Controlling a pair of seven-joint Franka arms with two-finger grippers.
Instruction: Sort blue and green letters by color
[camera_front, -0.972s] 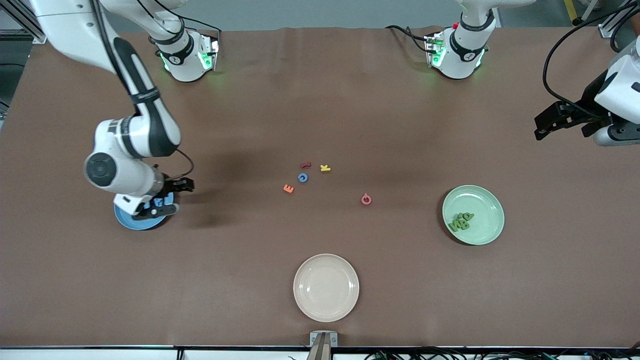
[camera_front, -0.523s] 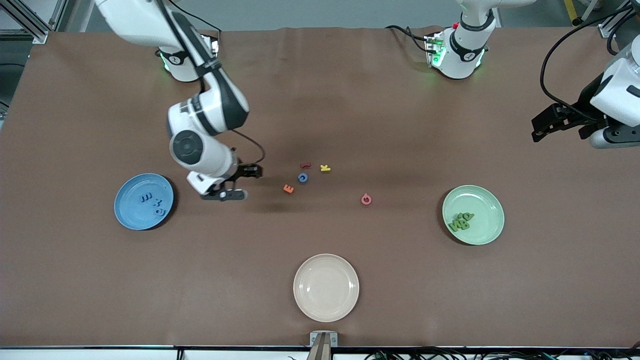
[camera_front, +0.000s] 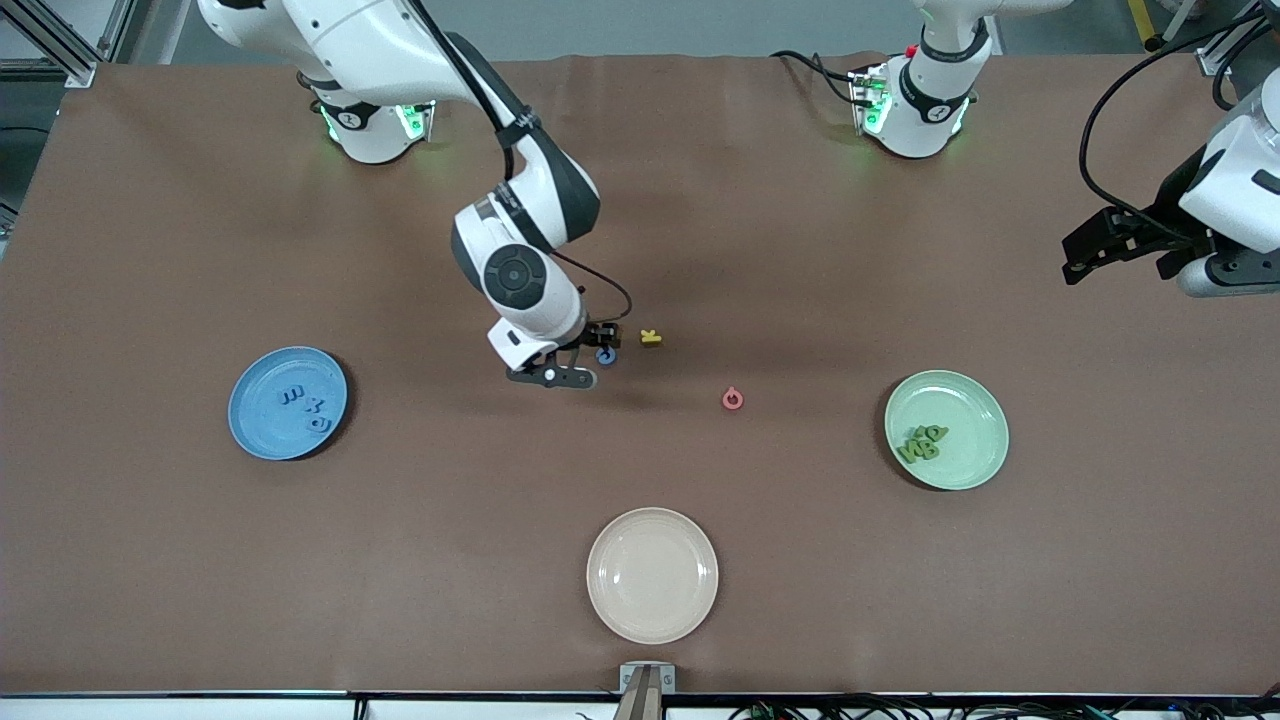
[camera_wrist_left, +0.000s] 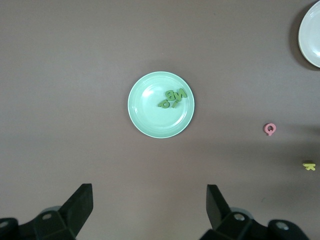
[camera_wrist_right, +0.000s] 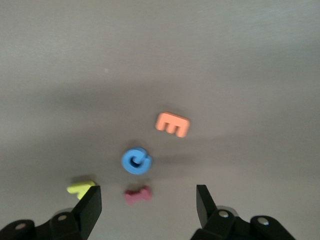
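Observation:
My right gripper (camera_front: 583, 358) is open and empty, low over the loose letters in the middle of the table. One blue letter (camera_front: 606, 355) lies just beside it and shows ahead of the jaws in the right wrist view (camera_wrist_right: 136, 160). Three blue letters (camera_front: 305, 405) lie in the blue plate (camera_front: 250, 420). Several green letters (camera_front: 922, 442) lie in the green plate (camera_front: 975, 400), which also shows in the left wrist view (camera_wrist_left: 145, 115). My left gripper (camera_front: 1110, 245) is open and empty and waits high at the left arm's end of the table.
An orange E (camera_wrist_right: 172, 124), a dark red letter (camera_wrist_right: 137, 195) and a yellow letter (camera_front: 651, 337) lie round the blue one. A pink ring letter (camera_front: 732, 399) lies toward the green plate. A cream plate (camera_front: 652, 600) stands near the front edge.
My right gripper has swung from over the blue plate to over the loose letters in the middle. The blue plate now shows its three letters. The left arm has barely moved.

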